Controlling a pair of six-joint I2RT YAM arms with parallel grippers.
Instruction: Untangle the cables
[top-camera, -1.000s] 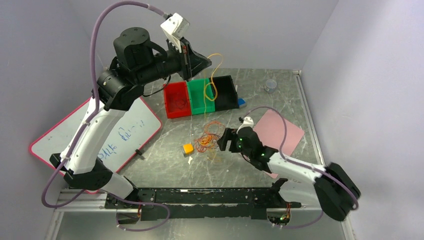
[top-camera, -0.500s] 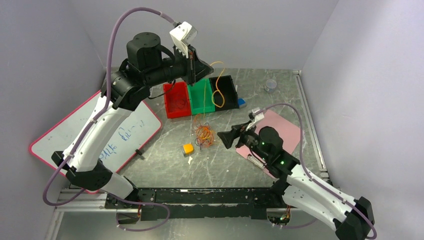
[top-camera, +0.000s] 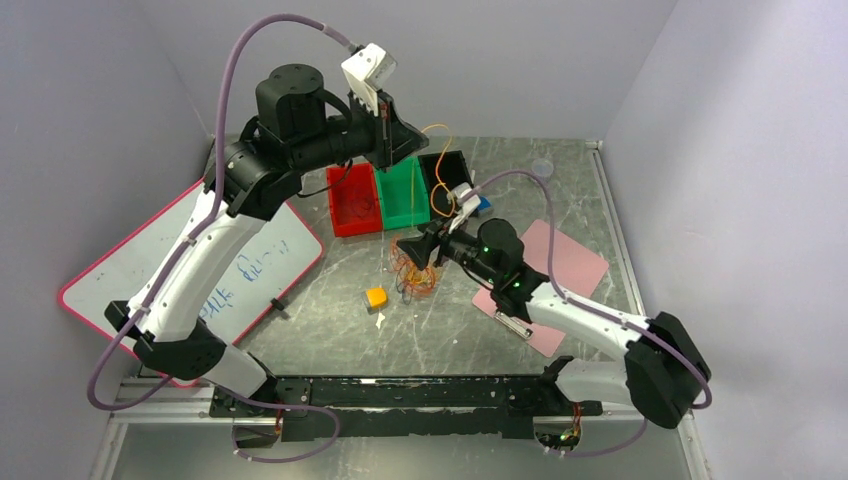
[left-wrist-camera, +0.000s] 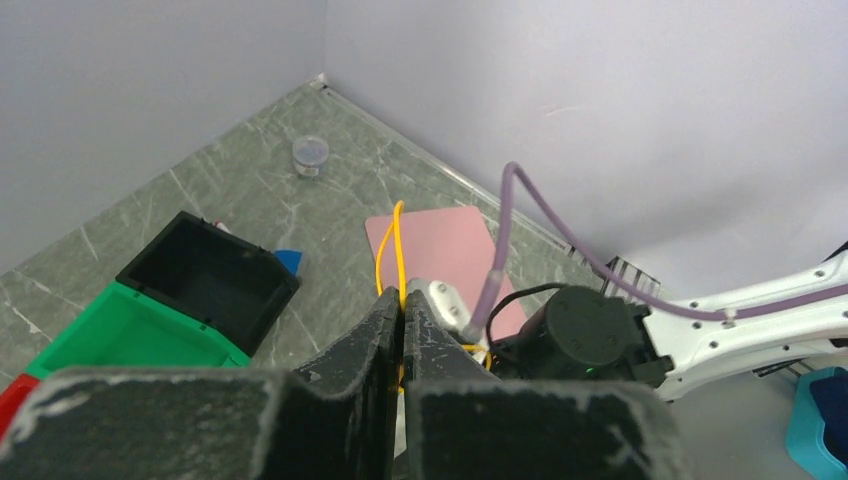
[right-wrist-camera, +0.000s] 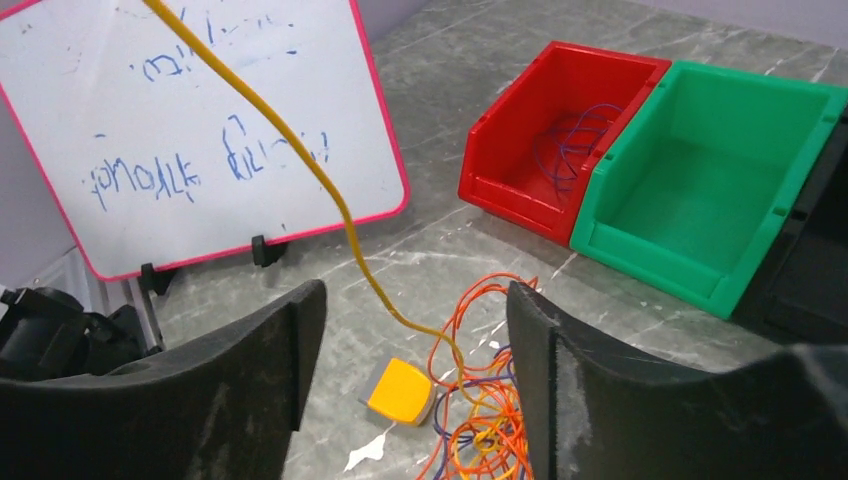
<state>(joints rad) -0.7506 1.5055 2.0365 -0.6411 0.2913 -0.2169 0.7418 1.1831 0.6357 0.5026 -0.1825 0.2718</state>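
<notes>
Even, soft overhead light, faint shadows (near jaws blurred).

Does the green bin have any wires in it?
No, the green bin shows a bare floor; only the red bin beside it holds thin bluish wire.

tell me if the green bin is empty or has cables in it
Empty. In the right wrist view the green bin shows a bare floor, while the red bin beside it holds thin bluish wires.
</notes>
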